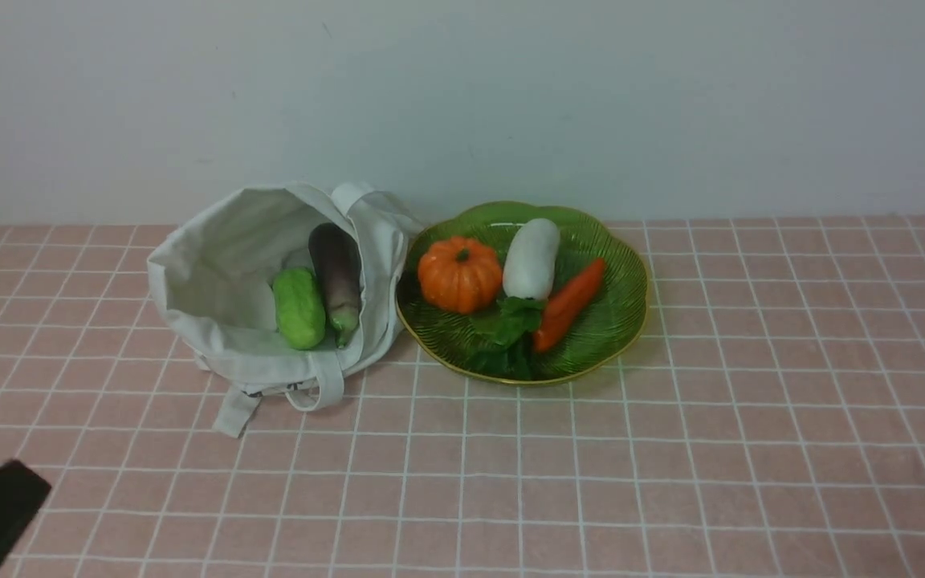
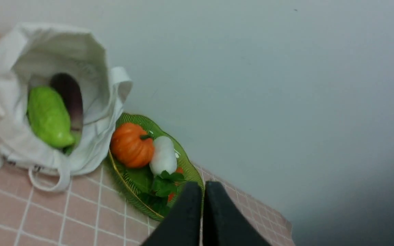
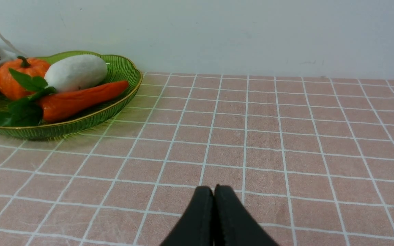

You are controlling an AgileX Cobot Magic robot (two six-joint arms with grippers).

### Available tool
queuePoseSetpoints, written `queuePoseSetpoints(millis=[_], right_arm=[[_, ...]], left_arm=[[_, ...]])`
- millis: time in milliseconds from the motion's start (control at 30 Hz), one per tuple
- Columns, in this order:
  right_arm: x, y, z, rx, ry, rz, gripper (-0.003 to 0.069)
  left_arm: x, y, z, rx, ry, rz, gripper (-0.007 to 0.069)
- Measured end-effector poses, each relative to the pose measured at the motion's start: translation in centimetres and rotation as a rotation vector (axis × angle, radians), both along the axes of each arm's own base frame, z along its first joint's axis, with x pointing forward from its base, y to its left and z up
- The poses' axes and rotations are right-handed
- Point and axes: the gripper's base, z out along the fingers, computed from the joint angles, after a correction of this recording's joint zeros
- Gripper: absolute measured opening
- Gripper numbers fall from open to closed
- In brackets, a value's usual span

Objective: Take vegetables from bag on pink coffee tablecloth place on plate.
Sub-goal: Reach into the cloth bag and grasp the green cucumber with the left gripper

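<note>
Beside the wide, shallow, glossy green plate (image 1: 627, 309) with its scalloped yellowish rim, on the left, an off-white floppy canvas tote bag (image 1: 218, 265) lies slumped on the dusty-pink, white-gridded tablecloth (image 1: 671, 449). Its mouth gapes toward the front camera. Its cloth reaches the plate's edge, though the pictures do not settle whether the two touch.

Inside the bag, two toy vegetables lie side by side with roughly parallel long axes, running from the bag's mouth back into its depth.
- The bright green, ridged, oblong gourd (image 1: 299, 307) lies on the side farther from the plate. In the left wrist view its narrower end points toward the mouth.
- The dark purple eggplant (image 1: 336, 277) lies between the gourd and the plate. Its green stem end points toward the mouth and its dark body points inward.

On the plate rest an orange pumpkin (image 1: 459, 274), a white radish (image 1: 531, 258), an orange carrot (image 1: 568, 303) and dark leafy greens (image 1: 507, 333). The carrot and the radish each lie with their long axis slanting from the plate's near side to its far side.

The left gripper (image 2: 202, 184) has its black fingers pressed together on nothing, well apart from the plate on the bag's side. The right gripper (image 3: 213, 188) is likewise pressed together and empty. It hovers over the tablecloth, well apart from the plate on the side away from the bag.
</note>
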Motion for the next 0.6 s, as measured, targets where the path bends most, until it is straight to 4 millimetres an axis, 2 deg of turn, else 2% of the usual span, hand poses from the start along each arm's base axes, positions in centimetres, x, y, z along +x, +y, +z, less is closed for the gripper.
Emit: queuePoseSetpoints(millis=[33, 100, 133, 233, 267, 333, 367, 467, 600], right_arm=[[0.0, 0.0, 0.0, 0.001, 0.0, 0.0, -0.0016], [0.0, 0.0, 0.0, 0.001, 0.0, 0.0, -0.0016], [0.0, 0.0, 0.0, 0.001, 0.0, 0.0, -0.0016], [0.0, 0.0, 0.0, 0.001, 0.0, 0.0, -0.0016], [0.0, 0.0, 0.0, 0.001, 0.0, 0.0, -0.0016], [0.0, 0.0, 0.0, 0.001, 0.0, 0.0, -0.0016], [0.0, 0.0, 0.0, 0.001, 0.0, 0.0, -0.0016], [0.0, 0.0, 0.0, 0.0, 0.0, 0.0, -0.0016], [0.0, 0.0, 0.0, 0.0, 0.0, 0.0, -0.0016]], left_arm=[[0.8, -0.3, 1.3, 0.066, 0.039, -0.032, -0.0005], [1.7, -0.6, 2.2, 0.123, 0.088, -0.064, -0.0005], [3.4, -1.1, 3.0, 0.21, 0.195, -0.121, -0.0005], [7.0, -1.6, 3.5, 0.355, 0.408, -0.215, -0.0005], [7.4, -1.6, 3.7, 0.373, 0.413, -0.217, -0.0005], [11.8, -1.8, 3.3, 0.472, 0.59, -0.278, -0.0004], [12.2, -1.8, 3.6, 0.482, 0.59, -0.278, -0.0004], [17.6, -2.4, 2.3, 0.536, 0.7, -0.318, -0.0004], [22.5, -3.9, 0.2, 0.588, 0.778, -0.369, -0.0004]])
